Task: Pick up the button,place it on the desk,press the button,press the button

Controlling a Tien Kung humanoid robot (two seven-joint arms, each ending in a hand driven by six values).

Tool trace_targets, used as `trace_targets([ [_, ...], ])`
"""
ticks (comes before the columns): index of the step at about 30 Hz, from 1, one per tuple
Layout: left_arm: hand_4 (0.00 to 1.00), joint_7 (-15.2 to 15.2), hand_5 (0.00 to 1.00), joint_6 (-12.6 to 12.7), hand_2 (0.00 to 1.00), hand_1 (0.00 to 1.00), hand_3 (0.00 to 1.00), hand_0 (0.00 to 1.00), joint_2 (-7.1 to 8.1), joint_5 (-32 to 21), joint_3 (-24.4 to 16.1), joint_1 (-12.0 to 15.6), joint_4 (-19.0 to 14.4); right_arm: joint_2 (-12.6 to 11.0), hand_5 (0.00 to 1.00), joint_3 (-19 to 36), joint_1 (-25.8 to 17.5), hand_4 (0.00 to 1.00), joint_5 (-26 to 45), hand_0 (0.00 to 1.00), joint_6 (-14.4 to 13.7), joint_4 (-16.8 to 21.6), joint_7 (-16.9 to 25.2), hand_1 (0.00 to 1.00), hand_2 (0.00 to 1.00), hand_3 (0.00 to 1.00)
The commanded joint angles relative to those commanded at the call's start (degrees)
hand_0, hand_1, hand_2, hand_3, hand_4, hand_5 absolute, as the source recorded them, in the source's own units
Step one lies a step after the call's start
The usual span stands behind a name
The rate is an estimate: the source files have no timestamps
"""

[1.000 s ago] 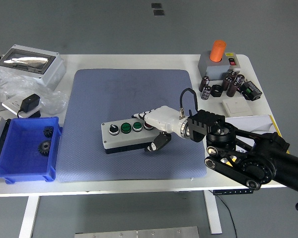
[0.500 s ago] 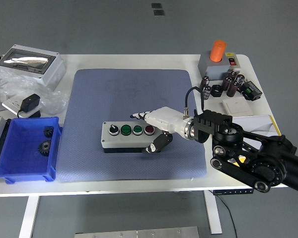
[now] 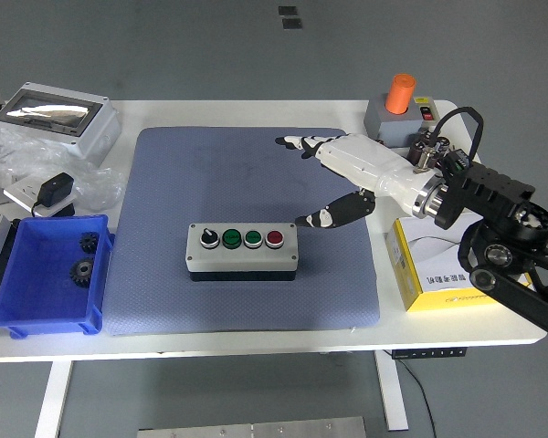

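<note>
Robot hand (image 3: pixel 347 178), the right one, hangs above the mat (image 3: pixel 247 228) with its white fingers (image 3: pixel 297 142) stretched out and the thumb apart, grasping nothing. We see it up and to the right of the button box (image 3: pixel 242 249), clear of it.

We find the box lying flat near the middle of the mat: a grey rectangular case on a dark base, carrying a row of four round controls, a black knob, two green buttons and a red one.

Around it we note a blue-grey mat with a fine woven texture covering much of the white surface (image 3: pixel 256 347). At the left sits a blue plastic bin (image 3: pixel 47 274) holding two dark gears (image 3: pixel 82 269). Behind the bin lie a black adapter (image 3: pixel 55 190) on crinkled clear plastic and a grey enclosure (image 3: pixel 55 117) with a glossy lid. At the far right stands a grey box (image 3: pixel 397 117) topped by an orange cylinder (image 3: pixel 401 93), next to a cluster of dark capacitors (image 3: pixel 429 151). A yellow carton (image 3: pixel 443 274) lies under the black arm.
</note>
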Motion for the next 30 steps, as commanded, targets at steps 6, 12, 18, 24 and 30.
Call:
trace_targets([
  [6, 0.831, 0.4, 0.718, -0.25, 0.651, 0.664, 0.752, 0.681, 0.07, 1.17, -0.72, -0.26, 0.0, 1.28, 0.142, -2.79, 3.19, 0.492, 5.29, 0.278, 8.31, 0.59, -3.47, 0.392, 0.369, 0.843],
  [12, 0.83, 1.12, 0.717, -0.48, 0.654, 0.664, 0.752, 0.681, 0.22, 2.02, -1.32, -0.21, 0.0, 5.07, 0.022, -5.97, 5.3, 0.25, 4.24, 0.144, 11.12, -2.02, -5.43, 0.207, 0.229, 0.798],
  [18, 0.829, 1.13, 0.718, -0.55, 0.653, 0.664, 0.752, 0.682, 0.21, 2.28, -1.53, -0.24, 0.0, 9.35, 0.035, -8.63, 6.62, 0.226, 2.99, 0.093, 10.66, -6.15, -6.5, 0.158, 0.188, 0.782],
  [24, 0.831, 0.91, 0.721, -0.61, 0.654, 0.665, 0.751, 0.682, 0.26, 2.29, -1.57, -0.4, 0.0, 12.5, 0.003, -10.54, 7.11, 0.211, 2.28, 0.089, 9.94, -9.91, -6.87, 0.152, 0.181, 0.785],
  [30, 0.834, 0.63, 0.73, -0.63, 0.655, 0.665, 0.752, 0.681, 0.29, 2.04, -1.45, -0.44, 0.0, 13.49, 0.002, -11.95, 6.76, 0.198, 1.65, 0.091, 9.45, -12.08, -7.06, 0.15, 0.179, 0.781],
])
